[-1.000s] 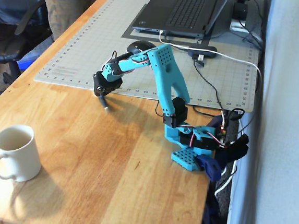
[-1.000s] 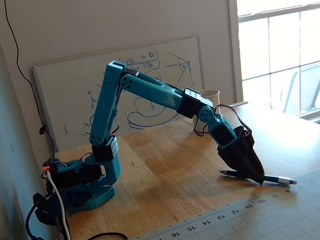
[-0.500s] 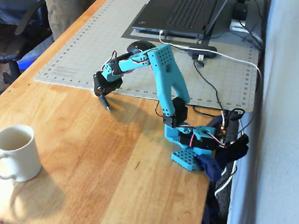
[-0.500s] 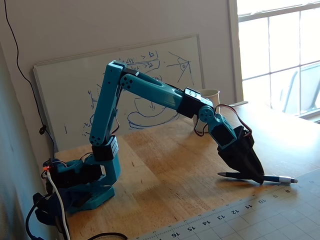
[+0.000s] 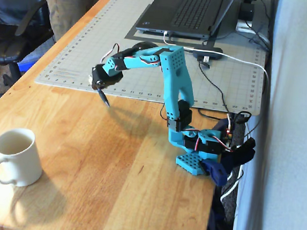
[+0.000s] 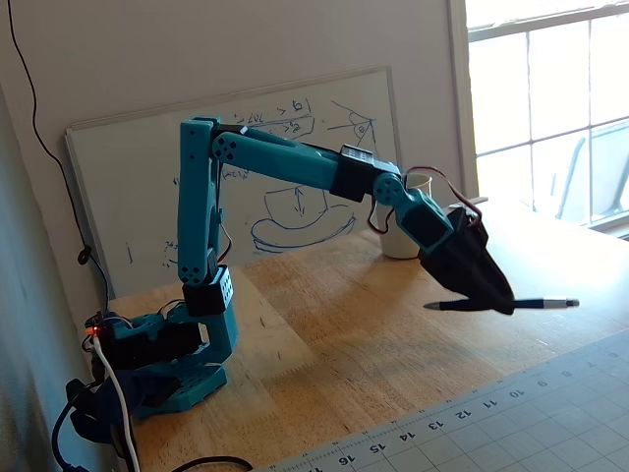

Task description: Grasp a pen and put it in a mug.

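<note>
The gripper point(image 5: 98, 85) is shut on the pen point(image 5: 105, 99), a thin dark stick, and holds it above the wooden table near the front edge of the cutting mat. In the other fixed view the black gripper point(image 6: 496, 297) grips the pen point(image 6: 545, 304) near its middle. There the pen lies level, with its silvery end to the right. The cream-white mug point(image 5: 16, 157) stands upright at the table's front left, handle to the lower left, well apart from the gripper. It shows partly behind the arm in the other fixed view point(image 6: 401, 241).
A grey cutting mat point(image 5: 149, 44) covers the far table, with a laptop point(image 5: 189, 10) and cables point(image 5: 223, 59) on it. The arm's base point(image 5: 196, 151) sits at the right table edge. A whiteboard point(image 6: 295, 187) leans on the wall. A person and chair stand at upper left.
</note>
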